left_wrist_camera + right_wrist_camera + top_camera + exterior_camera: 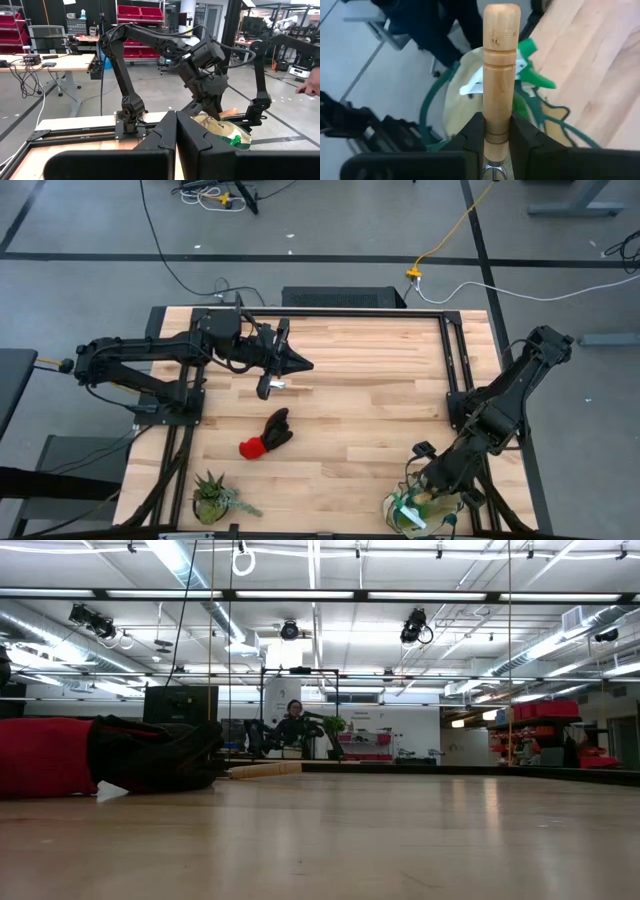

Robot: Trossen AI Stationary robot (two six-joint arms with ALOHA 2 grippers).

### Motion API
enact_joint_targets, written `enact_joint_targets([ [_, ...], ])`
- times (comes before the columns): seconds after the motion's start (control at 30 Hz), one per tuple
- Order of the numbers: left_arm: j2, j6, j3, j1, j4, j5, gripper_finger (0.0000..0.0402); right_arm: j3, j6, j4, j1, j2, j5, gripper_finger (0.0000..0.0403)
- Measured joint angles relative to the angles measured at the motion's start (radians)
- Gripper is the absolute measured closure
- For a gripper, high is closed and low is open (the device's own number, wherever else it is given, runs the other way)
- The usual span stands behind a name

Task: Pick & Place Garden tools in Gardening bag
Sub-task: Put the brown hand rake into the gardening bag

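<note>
Overhead, right jaws [497, 137] pinch a pale wooden tool handle [501, 60] above the beige, green-trimmed bag [465, 95]; left jaws [176, 135] pressed together.

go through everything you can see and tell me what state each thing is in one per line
Right gripper: shut on wooden-handled tool, above the bag.
Wooden-handled tool: held by its handle, not yet released.
Gardening bag: at the table's near right corner, green piece inside.
Glove pair: lying flat mid-table, untouched.
Left gripper: shut, empty, hovering over the table.
Potted plant: upright, near left edge.
</note>
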Motion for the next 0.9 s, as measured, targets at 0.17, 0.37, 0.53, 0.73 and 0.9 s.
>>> enact_joint_targets([
  [0.17,0.000,0.000,0.000,0.000,0.000,-0.002,0.0397,-0.113,-0.017,0.113,0.021,-0.050,0.055,0.0350],
  [0.37,0.000,0.000,0.000,0.000,0.000,-0.015,0.0389,-0.253,-0.002,0.336,0.060,-0.081,0.036,0.0349],
  [0.53,0.000,-0.001,0.000,0.001,0.000,-0.015,0.0384,-0.299,-0.009,0.391,0.087,-0.083,0.036,0.0349],
  [0.73,0.000,-0.001,0.000,0.001,0.000,-0.032,0.0388,-0.300,-0.069,0.403,0.095,-0.083,0.036,0.0333],
  [0.9,0.000,-0.001,0.000,0.001,0.000,-0.062,0.0388,-0.300,-0.079,0.402,0.095,-0.083,0.036,0.0325],
])
